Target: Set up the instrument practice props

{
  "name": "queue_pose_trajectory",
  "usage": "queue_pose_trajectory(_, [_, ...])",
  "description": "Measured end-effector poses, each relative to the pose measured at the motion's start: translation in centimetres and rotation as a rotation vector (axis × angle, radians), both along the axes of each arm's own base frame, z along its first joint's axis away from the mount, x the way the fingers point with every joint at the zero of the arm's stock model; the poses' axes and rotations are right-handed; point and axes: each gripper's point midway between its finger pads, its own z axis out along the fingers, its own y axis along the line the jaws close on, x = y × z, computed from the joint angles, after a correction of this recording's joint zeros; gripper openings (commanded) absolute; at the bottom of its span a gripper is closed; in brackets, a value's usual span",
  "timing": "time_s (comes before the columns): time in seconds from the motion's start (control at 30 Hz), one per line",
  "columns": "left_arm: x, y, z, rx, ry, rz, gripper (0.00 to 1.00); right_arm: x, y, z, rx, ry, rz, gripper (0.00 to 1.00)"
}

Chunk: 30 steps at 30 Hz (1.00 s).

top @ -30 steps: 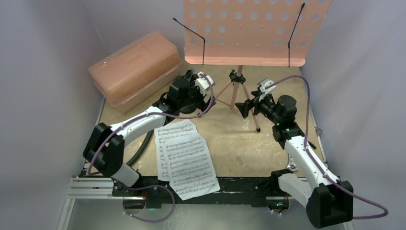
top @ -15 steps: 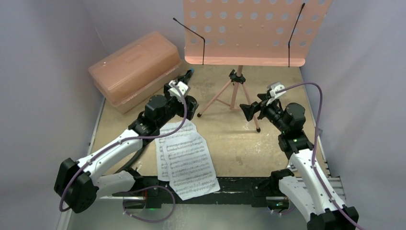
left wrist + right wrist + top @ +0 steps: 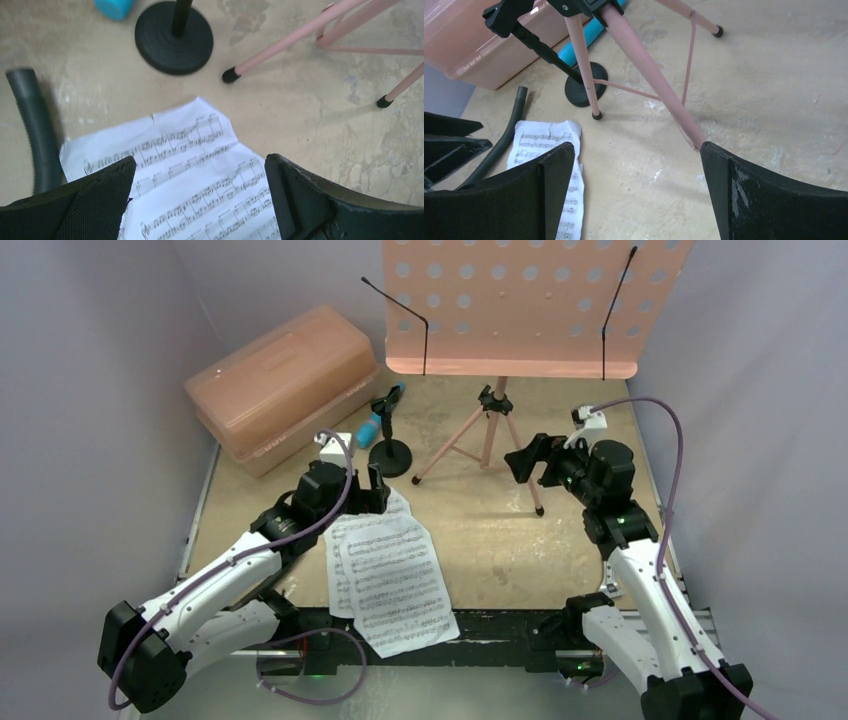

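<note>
At lower centre the sheets [image 3: 385, 570] lie flat. Over their upper edge the left gripper [image 3: 378, 495] hovers wide open, empty; it should, I think, pinch one page only, at the corner. Farther up, the right gripper [image 3: 520, 462], open and empty too, is beside a leg of the music stand [image 3: 500, 362].

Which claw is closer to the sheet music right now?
Left. The left claw hangs open just over the far edge of the sheet-music pages. The right claw is across the table, open, beside a leg of the music stand, well clear of the pages.
</note>
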Motion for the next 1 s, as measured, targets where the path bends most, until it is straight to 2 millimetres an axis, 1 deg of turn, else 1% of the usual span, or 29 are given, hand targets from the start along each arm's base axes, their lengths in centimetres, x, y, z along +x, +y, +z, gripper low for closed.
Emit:
queue_pose_trajectory(0.07, [-1.1,0.5,-1.8,-0.01,0.088,0.031,0.99,-0.1,0.2,-0.3,0.01,0.049,0.007,0.98])
queue_pose_trajectory(0.2, [-3.0,1.2,-4.0,-0.031,0.226,0.091,0.99,-0.9,0.6,-1.7,0.041,0.15,0.015,0.98])
queue_pose_trajectory(0.37, [-5.4,2.2,-5.7,-0.061,0.362,0.172,0.99,-2.0,1.4,-3.5,0.083,0.265,0.039,0.98])
queue_pose_trajectory(0.43, [-6.7,3.0,-6.4,-0.069,0.416,0.209,0.99,-2.3,1.8,-4.2,0.097,0.313,0.056,0.98])
queue_pose_trajectory(0.57, [-8.9,3.8,-7.8,-0.077,0.506,0.251,0.99,-2.8,2.7,-4.5,0.138,0.347,0.098,0.98])
queue_pose_trajectory(0.6, [-9.4,3.9,-8.5,-0.081,0.531,0.257,0.99,-3.1,3.0,-4.4,0.152,0.35,0.115,0.98])
queue_pose_trajectory(0.67, [-10.4,3.9,-9.8,-0.086,0.584,0.26,0.99,-3.3,3.4,-4.4,0.169,0.353,0.137,0.98])
queue_pose_trajectory(0.77, [-12.2,3.7,-12.4,-0.095,0.686,0.262,0.99,-3.6,3.8,-4.3,0.188,0.36,0.163,0.98])
queue_pose_trajectory(0.83, [-13.1,3.4,-13.6,-0.109,0.735,0.263,0.99,-3.8,4.1,-4.2,0.198,0.359,0.178,0.98])
queue_pose_trajectory(0.93, [-13.4,2.7,-14.2,-0.153,0.757,0.249,0.95,-3.8,4.3,-3.9,0.212,0.354,0.192,0.98])
queue_pose_trajectory(1.0, [-12.8,1.6,-13.8,-0.215,0.737,0.219,0.94,-3.9,4.5,-3.7,0.22,0.35,0.204,0.98])
